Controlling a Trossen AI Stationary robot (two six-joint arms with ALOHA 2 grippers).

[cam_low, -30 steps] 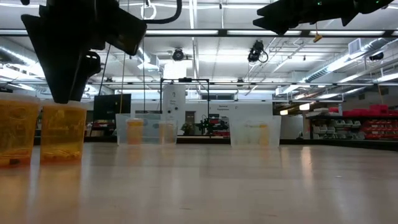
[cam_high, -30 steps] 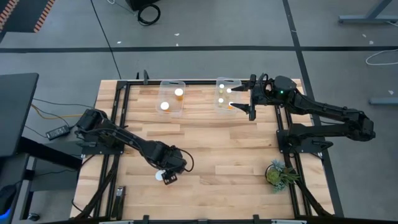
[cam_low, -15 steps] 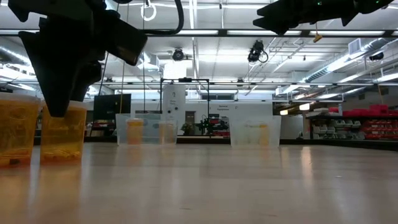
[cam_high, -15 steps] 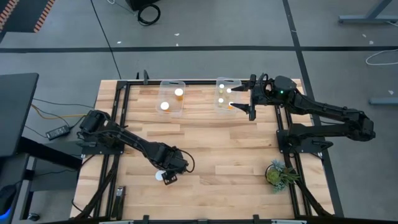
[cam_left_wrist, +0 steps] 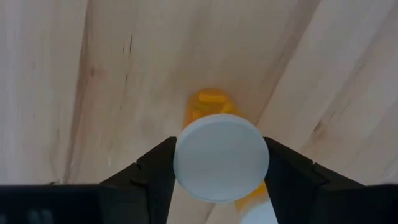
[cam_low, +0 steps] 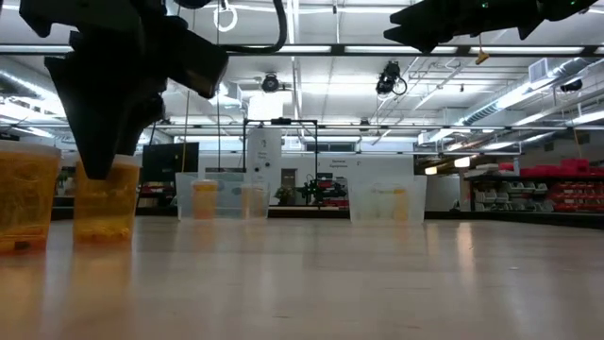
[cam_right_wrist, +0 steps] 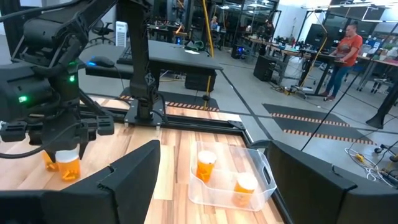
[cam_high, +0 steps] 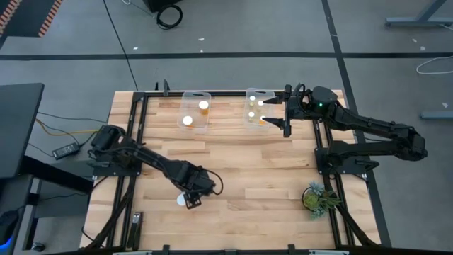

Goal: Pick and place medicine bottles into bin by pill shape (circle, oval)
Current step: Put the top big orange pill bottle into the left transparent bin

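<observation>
At the near left part of the table [cam_high: 233, 177], the left gripper [cam_high: 192, 197] is low over two medicine bottles. Its two dark fingers [cam_left_wrist: 152, 168] are closed on the white cap of one bottle [cam_left_wrist: 221, 157], one finger on each side. In the low view this held bottle [cam_low: 105, 198] is upright and its bottom is still on the wood. The second bottle [cam_low: 27, 195] stands just beside it, on its left in that view, on the table.

At the far side of the table, near the middle, is the left clear bin [cam_high: 196, 99]; two bottles stand inside it, both with white caps [cam_high: 187, 120].

To the right of it is the right clear bin [cam_high: 255, 93], with several bottles [cam_high: 251, 114] inside. The right gripper [cam_high: 278, 112] hovers above the right edge of this bin. Its jaws are wide apart and hold nothing.

A small green plant [cam_high: 316, 197] is at the near right corner.
</observation>
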